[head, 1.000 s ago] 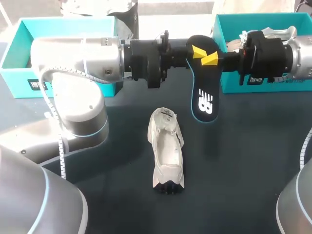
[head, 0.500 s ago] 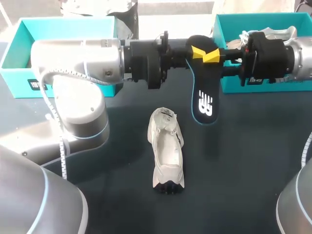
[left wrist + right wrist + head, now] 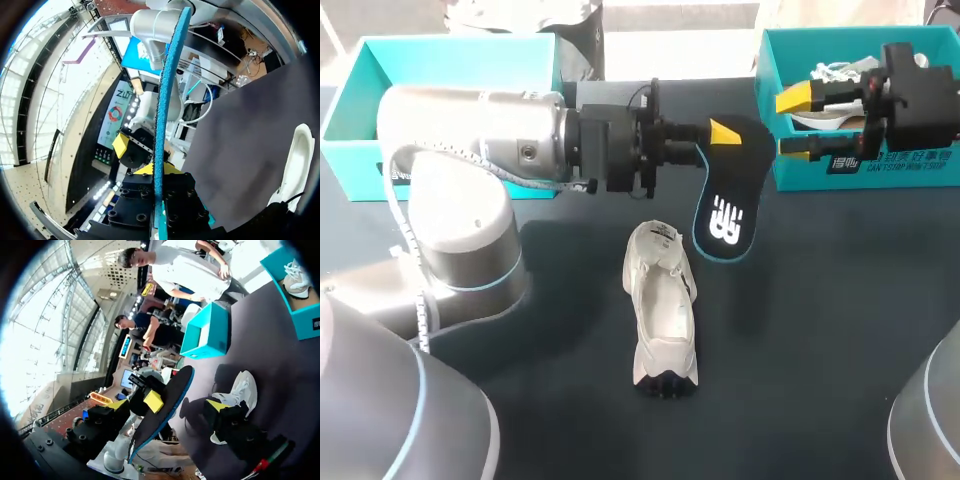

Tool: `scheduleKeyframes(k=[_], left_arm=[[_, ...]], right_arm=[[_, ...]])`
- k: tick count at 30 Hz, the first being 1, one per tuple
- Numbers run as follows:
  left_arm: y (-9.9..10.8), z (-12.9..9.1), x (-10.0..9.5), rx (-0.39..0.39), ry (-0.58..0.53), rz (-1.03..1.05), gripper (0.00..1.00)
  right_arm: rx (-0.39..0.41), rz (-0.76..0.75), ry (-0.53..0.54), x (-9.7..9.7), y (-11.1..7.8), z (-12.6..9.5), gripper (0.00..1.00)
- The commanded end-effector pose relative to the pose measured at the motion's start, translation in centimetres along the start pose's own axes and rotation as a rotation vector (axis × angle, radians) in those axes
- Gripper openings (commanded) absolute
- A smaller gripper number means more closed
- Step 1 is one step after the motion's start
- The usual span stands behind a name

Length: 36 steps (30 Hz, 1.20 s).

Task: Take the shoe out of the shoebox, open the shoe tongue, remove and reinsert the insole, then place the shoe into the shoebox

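Observation:
A black insole (image 3: 725, 205) with a white logo hangs above the table, its toe end pinched in my left gripper (image 3: 720, 135), which is shut on it. In the left wrist view the insole (image 3: 162, 100) shows edge-on, a blue strip rising from between that gripper's (image 3: 159, 172) fingers. My right gripper (image 3: 798, 125) stands wide open to the insole's right, apart from it, in front of the right shoebox (image 3: 860, 170). From the right wrist, the insole (image 3: 165, 415) lies ahead of that open gripper (image 3: 167, 404). The pale shoe (image 3: 660, 305) lies on the table below the insole, toe away from me.
A second pale shoe (image 3: 840, 72) sits in the right teal shoebox. Another teal box (image 3: 360, 100) stands at the back left behind my left arm. The dark tabletop (image 3: 820, 330) spreads around the shoe.
My right gripper opened, let go of the insole and drew back to the right. The left gripper kept the insole, which shifted slightly left and tilted.

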<state>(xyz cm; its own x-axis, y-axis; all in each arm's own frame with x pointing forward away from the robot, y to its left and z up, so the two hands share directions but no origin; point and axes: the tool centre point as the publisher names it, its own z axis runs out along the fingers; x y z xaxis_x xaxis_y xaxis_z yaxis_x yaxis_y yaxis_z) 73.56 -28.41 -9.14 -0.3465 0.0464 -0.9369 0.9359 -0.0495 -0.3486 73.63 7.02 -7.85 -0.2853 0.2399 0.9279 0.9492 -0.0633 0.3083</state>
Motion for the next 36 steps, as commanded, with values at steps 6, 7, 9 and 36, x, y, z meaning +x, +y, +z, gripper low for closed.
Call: scheduleKeyframes(k=[6, 7, 9, 36], left_arm=[[-1.4, -1.7, 1.3, 0.008, -0.005, -0.102, 0.0], [-1.4, -1.7, 1.3, 0.008, -0.005, -0.102, 0.0], [-1.4, -1.7, 1.3, 0.008, -0.005, -0.102, 0.0], [-1.4, -1.7, 1.3, 0.008, -0.005, -0.102, 0.0]], right_arm=[[-0.043, -0.367, 0.013, 0.5, -1.1, -0.7, 1.0], [-0.043, -0.367, 0.013, 0.5, -1.1, -0.7, 1.0], [-0.043, -0.367, 0.013, 0.5, -1.1, -0.7, 1.0], [0.341, -1.156, -0.3, 1.6, -0.4, -1.7, 1.0]])
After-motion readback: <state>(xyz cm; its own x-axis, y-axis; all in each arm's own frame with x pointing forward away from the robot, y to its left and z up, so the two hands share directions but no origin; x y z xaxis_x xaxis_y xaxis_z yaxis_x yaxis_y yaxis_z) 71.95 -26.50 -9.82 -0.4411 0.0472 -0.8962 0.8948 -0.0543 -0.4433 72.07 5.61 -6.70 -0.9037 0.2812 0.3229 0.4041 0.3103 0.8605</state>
